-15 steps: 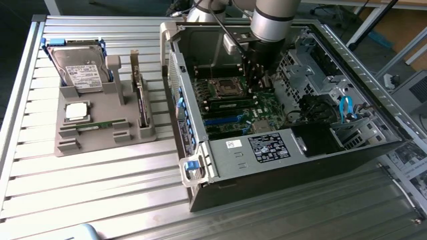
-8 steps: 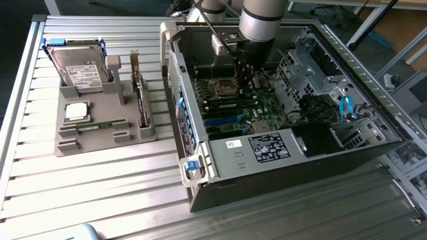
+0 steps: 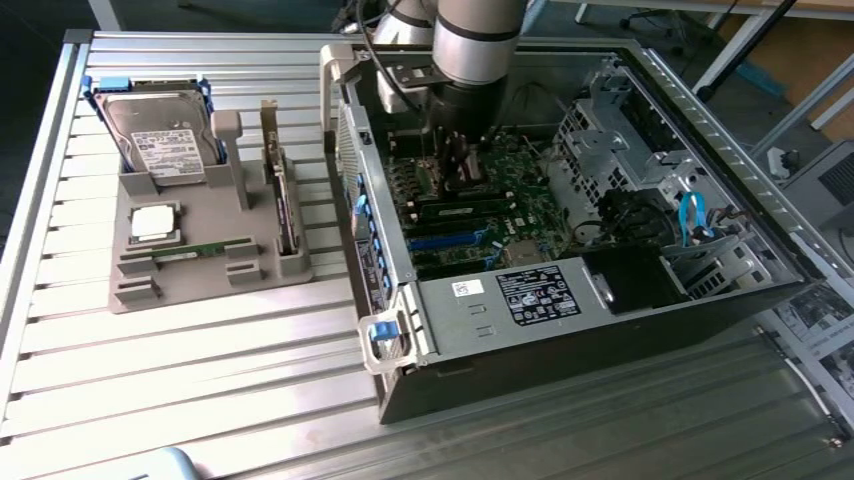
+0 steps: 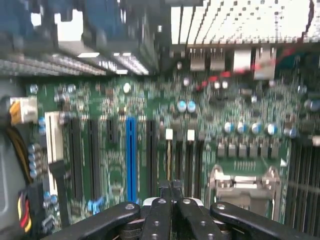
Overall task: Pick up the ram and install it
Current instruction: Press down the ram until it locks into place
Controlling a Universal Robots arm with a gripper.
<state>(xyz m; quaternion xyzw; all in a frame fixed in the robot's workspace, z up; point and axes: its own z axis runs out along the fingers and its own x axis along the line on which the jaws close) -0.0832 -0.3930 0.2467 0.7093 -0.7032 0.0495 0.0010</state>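
Note:
A narrow green ram (image 3: 200, 250) with a white label lies in the grey holder (image 3: 200, 292) on the table, at the exterior view's left. My gripper (image 3: 461, 178) is far from it, reaching down inside the open computer case (image 3: 534, 300) over the green motherboard (image 3: 501, 215). In the wrist view the gripper (image 4: 170, 186) is shut, its black fingers (image 4: 159, 210) pressed together just above the dark memory slots (image 4: 180, 160) with white latches. I cannot tell whether the tips touch anything in the slots.
The holder also carries a grey hard drive (image 3: 160, 140), a square silver processor chip (image 3: 154, 222) and an upright card (image 3: 283, 200). On the motherboard are a blue slot (image 4: 131, 155), a metal processor socket (image 4: 245, 182) and a finned heat sink (image 4: 240, 20). Drive cages and cables (image 3: 667, 215) crowd the case.

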